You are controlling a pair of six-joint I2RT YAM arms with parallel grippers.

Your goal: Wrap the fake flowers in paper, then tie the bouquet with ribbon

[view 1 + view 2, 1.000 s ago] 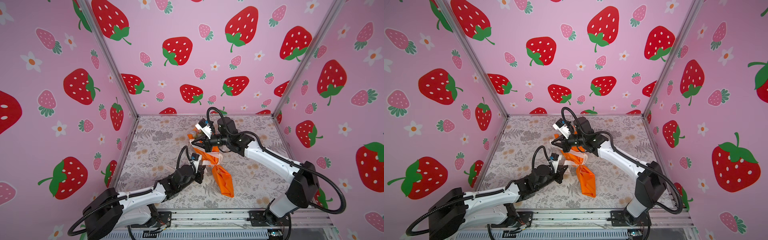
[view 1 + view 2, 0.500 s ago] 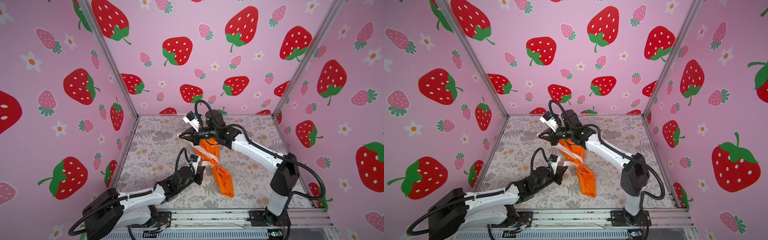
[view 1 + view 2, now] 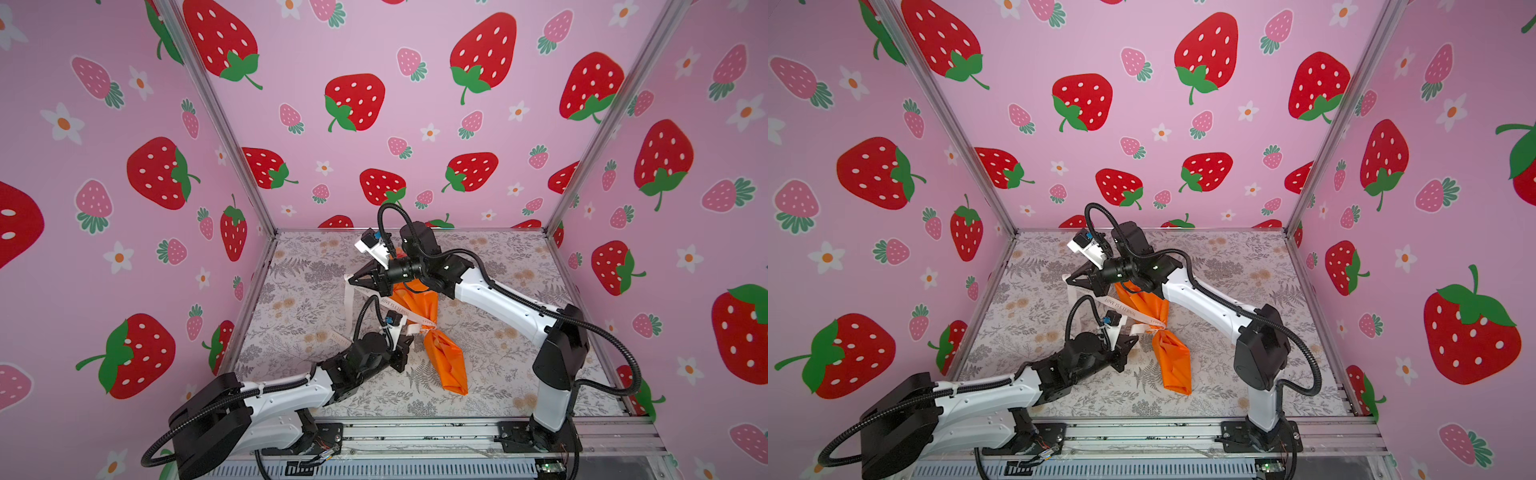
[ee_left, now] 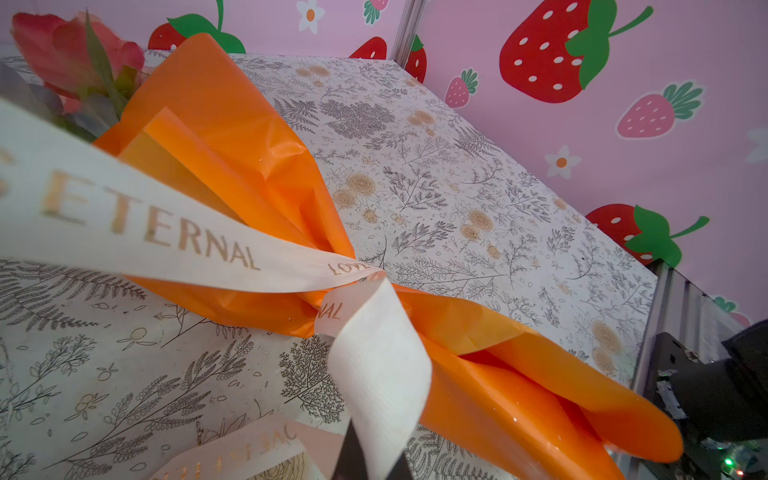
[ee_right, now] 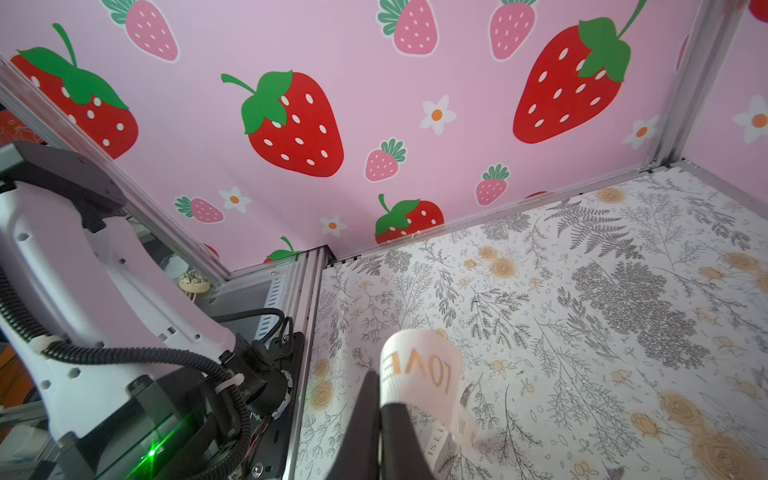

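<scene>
The bouquet of fake flowers lies on the floral table, rolled in orange wrapping paper [image 3: 446, 365] [image 3: 1173, 365]. A pink rose head [image 4: 62, 54] pokes out of the paper's wide end. A cream ribbon [image 3: 395, 305] [image 3: 1125, 309] printed LOVE IS ETERNAL is cinched round the paper's narrow waist [image 4: 357, 286]. My left gripper [image 3: 409, 340] [image 3: 1136, 338] [image 4: 374, 465] is shut on the short ribbon end beside the waist. My right gripper [image 3: 349, 280] [image 3: 1068, 279] [image 5: 380, 407] is shut on the long end, held out to the far left above the table, with the strand stretched straight.
A loose ribbon tail [image 3: 338, 336] hangs from the right gripper and trails on the table left of the left gripper. Pink strawberry walls with aluminium posts [image 3: 257, 208] close in three sides. The metal base rail [image 3: 415, 432] runs along the front.
My right gripper has swung left and slightly toward the back with its ribbon end, drawing the strand out straight. The left gripper has stayed by the waist, still holding its end.
</scene>
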